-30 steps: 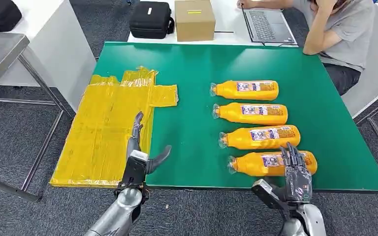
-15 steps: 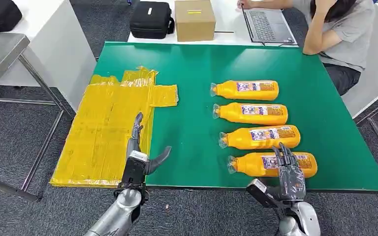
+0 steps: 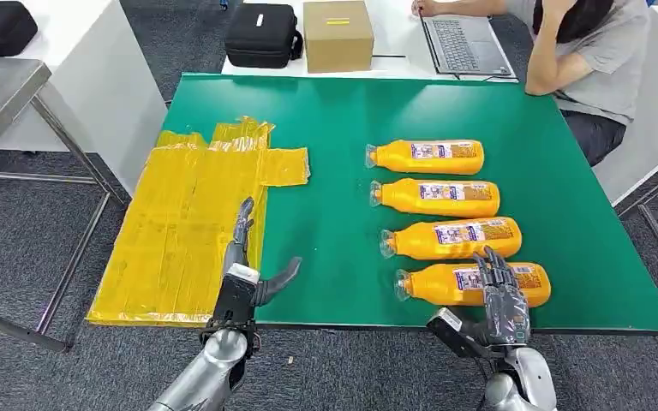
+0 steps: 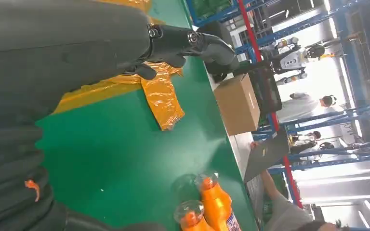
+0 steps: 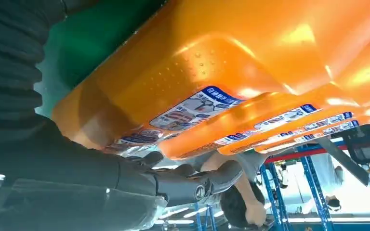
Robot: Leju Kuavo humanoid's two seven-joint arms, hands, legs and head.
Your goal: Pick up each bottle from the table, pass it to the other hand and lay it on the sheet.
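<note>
Several orange bottles lie side by side on the green table (image 3: 351,111), caps pointing toward the yellow sheet (image 3: 180,223). My right hand (image 3: 501,295) hovers at the table's near edge with its fingers spread over the label end of the nearest bottle (image 3: 437,285); its thumb stays out to the side and nothing is gripped. Up close, that nearest bottle (image 5: 221,62) lies just beyond the right hand (image 5: 125,168). My left hand (image 3: 244,265) is open above the sheet's right border, fingers straight. The left hand (image 4: 192,43) reaches over the sheet (image 4: 161,101).
A person (image 3: 583,51) sits at the far right corner beside a laptop (image 3: 463,43). A cardboard box (image 3: 337,34) and a black case (image 3: 261,34) stand on the white table behind. Metal table legs stand to the left of the sheet.
My right hand has slid slightly left along the nearest bottle, fingers still spread over it. The left hand has barely moved.
</note>
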